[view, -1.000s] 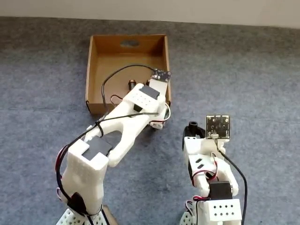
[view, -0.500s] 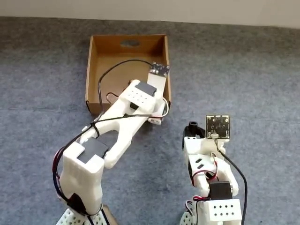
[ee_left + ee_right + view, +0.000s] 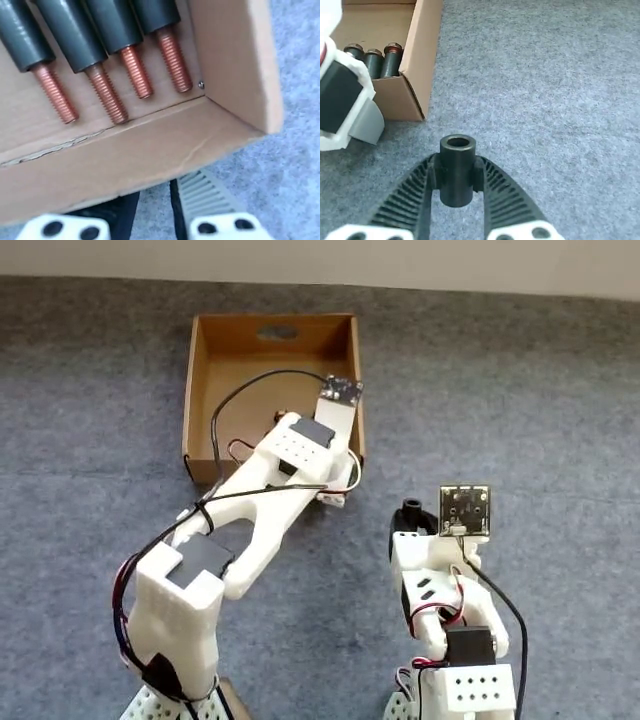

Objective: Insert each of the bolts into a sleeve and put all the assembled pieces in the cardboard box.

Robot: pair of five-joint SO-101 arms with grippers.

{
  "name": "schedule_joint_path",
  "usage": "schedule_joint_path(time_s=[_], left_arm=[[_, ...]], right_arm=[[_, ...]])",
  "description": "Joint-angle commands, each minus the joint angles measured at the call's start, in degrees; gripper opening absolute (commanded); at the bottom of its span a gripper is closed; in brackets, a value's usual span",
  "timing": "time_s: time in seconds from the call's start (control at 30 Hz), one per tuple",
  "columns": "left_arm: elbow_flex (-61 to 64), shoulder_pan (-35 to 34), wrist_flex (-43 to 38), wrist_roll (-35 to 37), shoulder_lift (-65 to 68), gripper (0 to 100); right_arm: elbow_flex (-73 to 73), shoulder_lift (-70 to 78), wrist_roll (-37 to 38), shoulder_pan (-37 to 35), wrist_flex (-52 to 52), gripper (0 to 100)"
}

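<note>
Between the fingers (image 3: pixel 492 195) of the right gripper (image 3: pixel 456 164) stands a dark sleeve (image 3: pixel 457 176), upright, with its open bore facing up. The fingers are clamped on its two sides, and its top rises clear of the fingertips. Under it is the grey carpet (image 3: pixel 545 90); its foot is held clear of the carpet. In the high view the sleeve and this gripper sit close in front of the right arm (image 3: pixel 440 580), well apart from the cardboard box (image 3: pixel 195 390), which lies farther out and to the left.

The left gripper (image 3: pixel 159 189) is just outside the box's near wall, close to a corner. Its fingers stand a little apart and empty, with a strip of carpet showing between them. Beyond the wall, on the box floor, four assembled pieces (image 3: pixel 102 30) lie side by side. Each is a dark sleeve with a copper threaded bolt end (image 3: pixel 107 100) sticking out toward the near wall. The left arm (image 3: pixel 270 490) lies over that wall from the near side.
</note>
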Motion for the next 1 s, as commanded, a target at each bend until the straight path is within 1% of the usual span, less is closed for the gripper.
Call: schedule_joint_path(time_s=[0.0,0.13,0.3,0.5,0.63,0.73,0.8,0.9,0.97], left_arm=[[-0.3,-0.3,-1.1,-0.6,0.4,3],[-0.3,-0.2,-0.9,-0.6,0.3,3],[0.8,2.1,2.9,-0.6,-4.1,2],[10.9,3.8,3.3,-0.5,-16.8,2],[18.2,2.2,3.3,-0.5,-24.8,2],[21.5,0.1,3.3,-0.5,-29.8,3],[22.8,-0.8,1.3,-0.5,-31.7,3],[24.5,-1.5,-4.2,-0.5,-31.9,3],[25.7,-1.3,-7.4,-0.3,-31.0,7]], right_arm=[[-0.5,-0.8,-0.3,-0.2,-0.7,0.5],[-0.5,-0.8,-0.3,-0.2,-0.7,0.5],[-0.5,-0.8,-0.2,-0.2,-0.7,0.5],[-0.5,-0.8,-0.2,-0.2,-0.7,0.5],[-0.5,-0.8,-0.2,-0.2,-0.7,0.5],[-0.5,-0.8,-0.2,-0.2,-0.7,0.5],[-0.5,-0.8,-0.2,-0.2,-0.7,0.5],[-0.5,-0.8,-0.2,-0.2,-0.7,0.5],[-0.5,-0.8,-0.2,-0.2,-0.7,0.5]])
